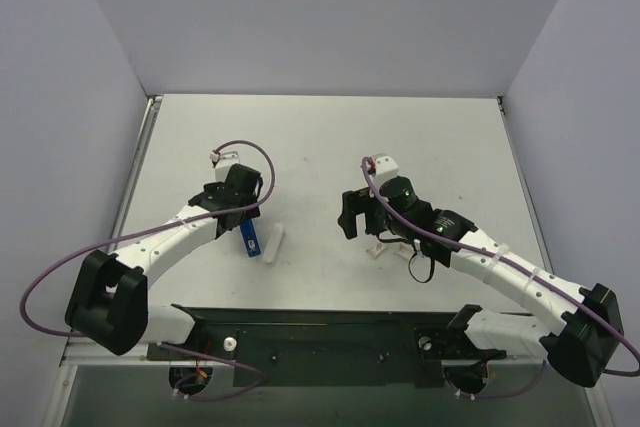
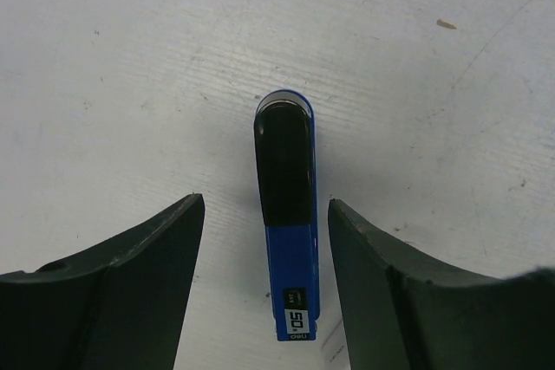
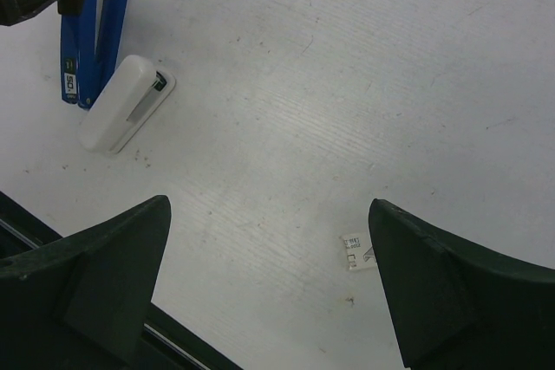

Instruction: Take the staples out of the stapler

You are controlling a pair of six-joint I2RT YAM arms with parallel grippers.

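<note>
Left gripper (image 2: pixel 264 204): was spread open above the stapler (image 2: pixel 290 257), neither finger touching it.
Stapler: lay flat on the table (image 3: pixel 347 84) below the left fingers, black end out past the fingertips.
White piece (image 3: pixel 126 103): lay just beside the stapler, outside the left fingers.
Right gripper (image 3: pixel 269 207): was wide open, holding nothing, well apart from the stapler.
Paper tag (image 3: pixel 355 251): lay near one right finger.

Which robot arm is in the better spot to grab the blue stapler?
Left. The left claw hovers above the stapler. The right claw hangs over the table, away from it.
</note>
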